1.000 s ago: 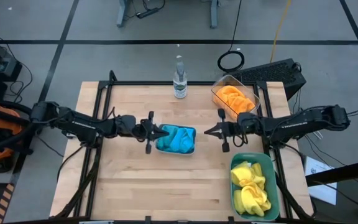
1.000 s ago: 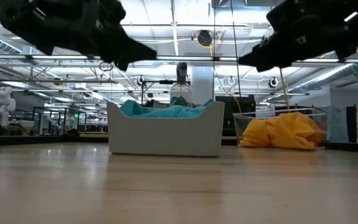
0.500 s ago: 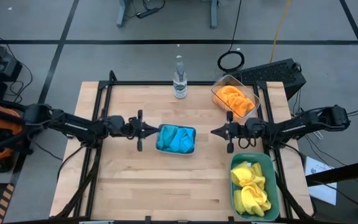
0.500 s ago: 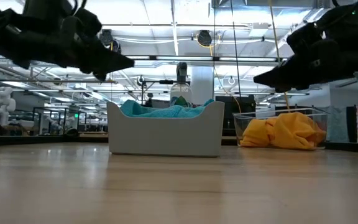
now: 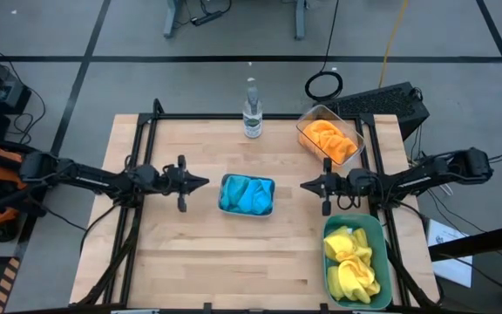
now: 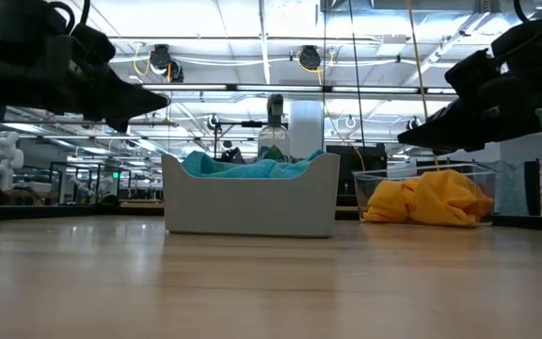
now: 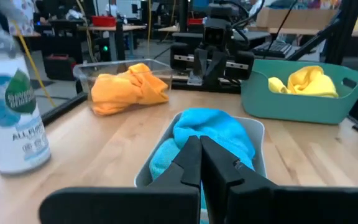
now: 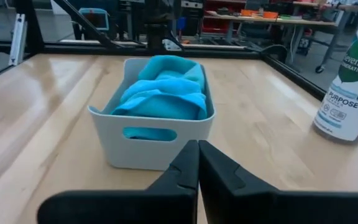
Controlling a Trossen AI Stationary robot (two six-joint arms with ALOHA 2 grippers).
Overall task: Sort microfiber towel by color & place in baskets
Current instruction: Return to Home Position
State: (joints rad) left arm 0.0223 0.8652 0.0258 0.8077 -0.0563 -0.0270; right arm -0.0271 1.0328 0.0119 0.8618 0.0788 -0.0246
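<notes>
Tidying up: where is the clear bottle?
In the high view, the clear bottle stands at the table's far edge near the middle, beyond the pale bin and left of the clear bin of orange towels.

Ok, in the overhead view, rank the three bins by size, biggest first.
1. Green bin, clearly largest.
2. Clear bin and grey-blue bin look about alike; I can't rank those two.
</notes>
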